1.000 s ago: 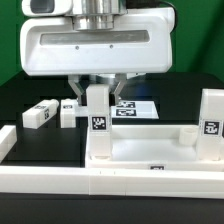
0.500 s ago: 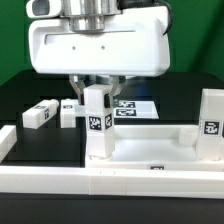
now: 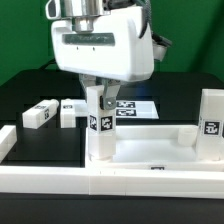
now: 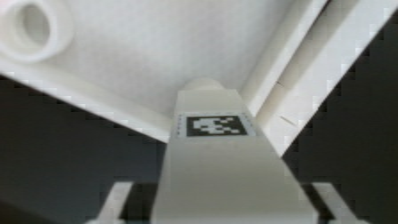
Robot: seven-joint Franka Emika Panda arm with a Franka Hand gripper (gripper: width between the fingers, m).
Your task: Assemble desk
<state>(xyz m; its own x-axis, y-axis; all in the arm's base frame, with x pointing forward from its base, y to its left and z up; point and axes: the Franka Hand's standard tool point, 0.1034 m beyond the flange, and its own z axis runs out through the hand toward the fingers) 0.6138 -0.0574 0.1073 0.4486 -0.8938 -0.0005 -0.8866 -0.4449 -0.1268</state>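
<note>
- Desk tabletop (image 3: 160, 147), a white tray with a raised rim, lies on the black table (image 3: 45, 140) just behind the long white border rail (image 3: 110, 183) at the front of the exterior view.
- An upright leg (image 3: 98, 128) stands on the end of the tabletop at the exterior view's left. Its black-and-white tag faces the camera.
- The gripper (image 3: 98, 94) hangs straight above this leg. One finger comes down on each side of the leg's top, pinching it between them.
- In the wrist view the same leg (image 4: 217, 150) runs up the middle of the picture with its tag towards the lens. The two fingers (image 4: 121, 205) show as pale strips on either side of it.
- Beyond the leg's tip, the wrist view shows the white tabletop (image 4: 160, 55) with a round hole (image 4: 32, 35) near one corner, and a raised edge running beside the leg.
- A second leg (image 3: 211, 124) stands upright at the tabletop's other end, at the exterior view's right, with its tag facing forward.
- Two loose legs lie on their sides on the table towards the exterior view's left, close to each other and well apart from the tabletop: one (image 3: 38, 114) farther left, the other (image 3: 70, 111) nearer the gripper.
- The marker board (image 3: 133, 107) lies flat on the table behind the held leg.
</note>
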